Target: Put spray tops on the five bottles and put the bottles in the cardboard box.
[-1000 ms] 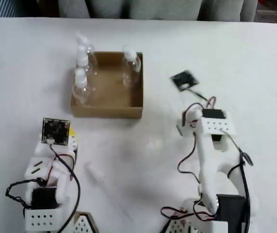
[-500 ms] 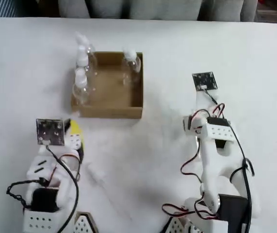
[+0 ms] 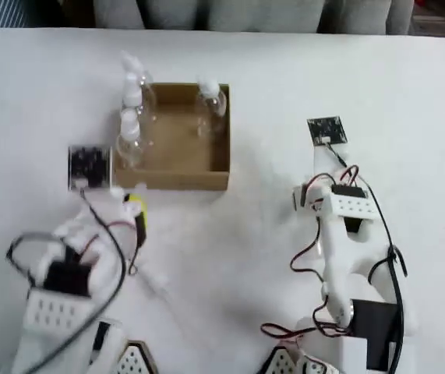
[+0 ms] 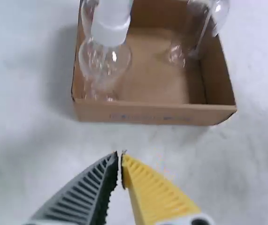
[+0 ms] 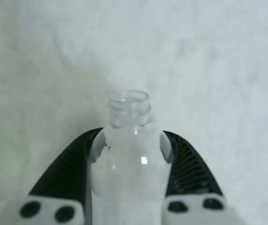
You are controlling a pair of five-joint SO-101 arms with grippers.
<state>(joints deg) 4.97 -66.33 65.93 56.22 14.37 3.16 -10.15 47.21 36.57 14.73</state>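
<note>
The right gripper [image 5: 131, 143] pinches a clear plastic bottle [image 5: 129, 176] at its shoulders, one black finger on each side. The bottle's threaded neck is bare and open, pointing out over the white table [image 5: 209, 56], well apart from the box. The left gripper [image 4: 120, 161] has its grey and yellow fingers pressed together with nothing between them, just before the front wall of the brown cardboard box [image 4: 155, 113]. Inside the box stand four clear spray-topped bottles [image 3: 128, 139], three along the left wall and one in the far right corner.
</note>
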